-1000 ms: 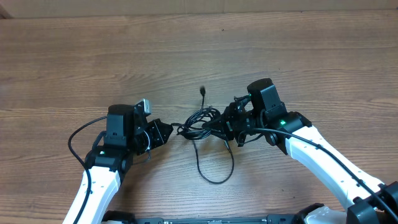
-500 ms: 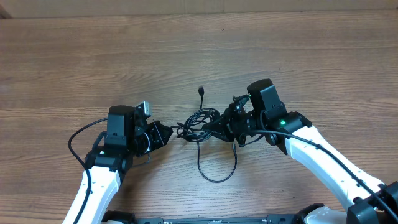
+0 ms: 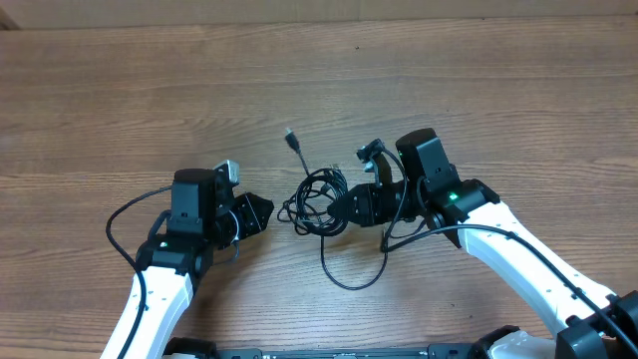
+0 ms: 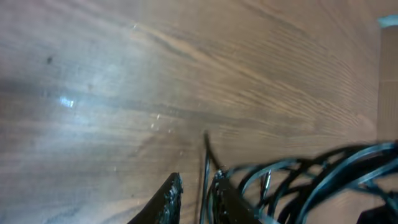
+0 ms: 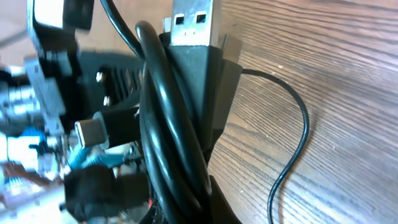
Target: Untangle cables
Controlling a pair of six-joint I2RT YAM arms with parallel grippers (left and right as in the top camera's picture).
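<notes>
the left claw [image 3: 267,211] stands slightly spread. the left wrist view shows its two fingertips [image 4: 169,198] with a narrow gap between them, and one thin strand [image 4: 204,163] runs up through that gap, closer to the right-hand tip. whether it touches that tip i cannot tell. overhead, this claw sits just beside the tangle, and the gap is too small to read there.

the right claw [image 3: 344,206] is pressed together on the cables [image 3: 317,199], pinching the tangle's right side. its wrist view shows several glossy black turns bunched against the finger. a usb plug [image 5: 189,25] stands upright above them, and a smaller metal plug [image 5: 93,130] sits lower left, blurred.

the cables lie as a knotted coil near the middle of the desk [image 3: 120,100], between the two claws. only the overhead view shows a free plug end [image 3: 291,136] reaching toward the far edge. it also shows a loose loop [image 3: 351,271] trailing toward the near edge.
</notes>
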